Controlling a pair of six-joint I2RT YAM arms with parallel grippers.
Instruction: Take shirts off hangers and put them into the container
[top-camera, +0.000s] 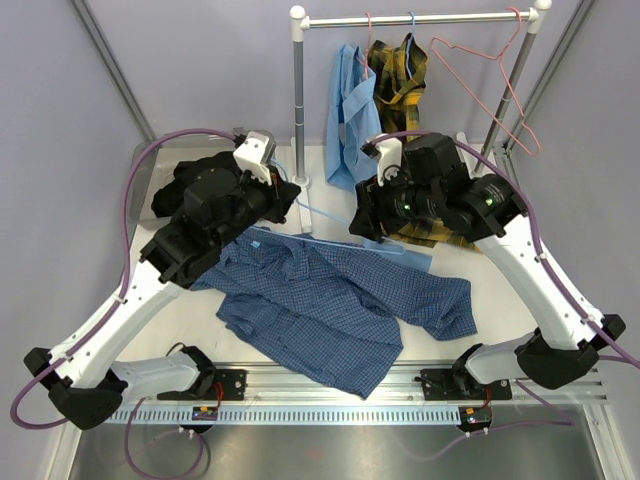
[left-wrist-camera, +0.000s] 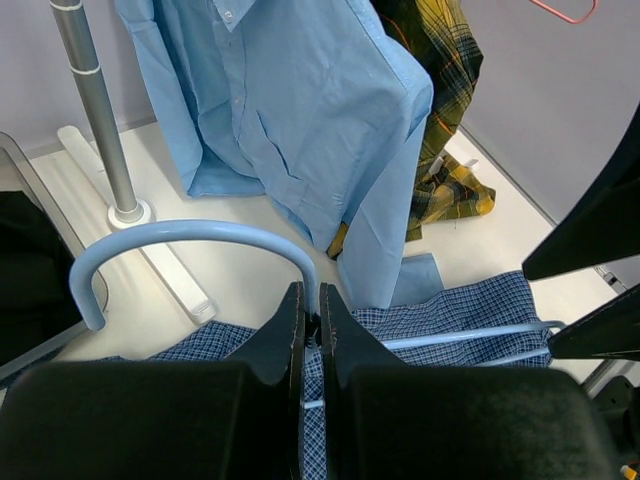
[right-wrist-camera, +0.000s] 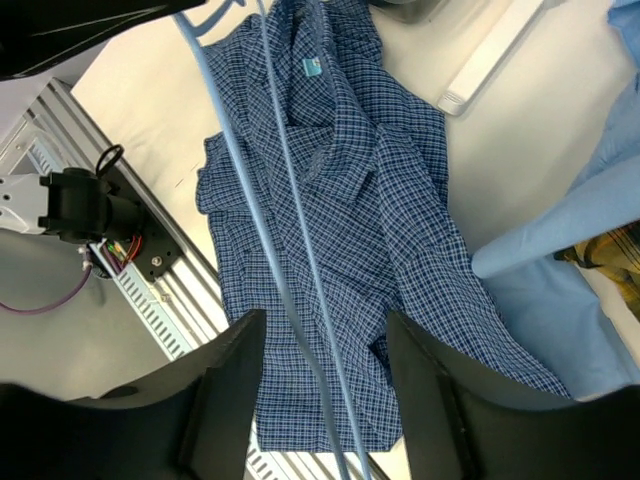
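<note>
Left wrist: we see our left gripper (left-wrist-camera: 310, 325) clamped tight on the light blue hanger (left-wrist-camera: 190, 232); right gripper (right-wrist-camera: 325, 335) spread wide astride its wires.

Middle of the bench (top-camera: 205, 325) is carpeted by the checked shirt (top-camera: 340, 310), and bare strips lie open along its near-left and right edges and around the rack post's foot. Far side, the rack post (top-camera: 299, 110) stands upright. Just right of it the light blue shirt (top-camera: 348, 115) and plaid shirt (top-camera: 400, 70) hang down to the bench, blocking that lane. The light blue hanger (left-wrist-camera: 190, 233) stretches its wires high over the checked shirt. Far right, the pink hanger (top-camera: 500, 85) dangles in open air.
</note>
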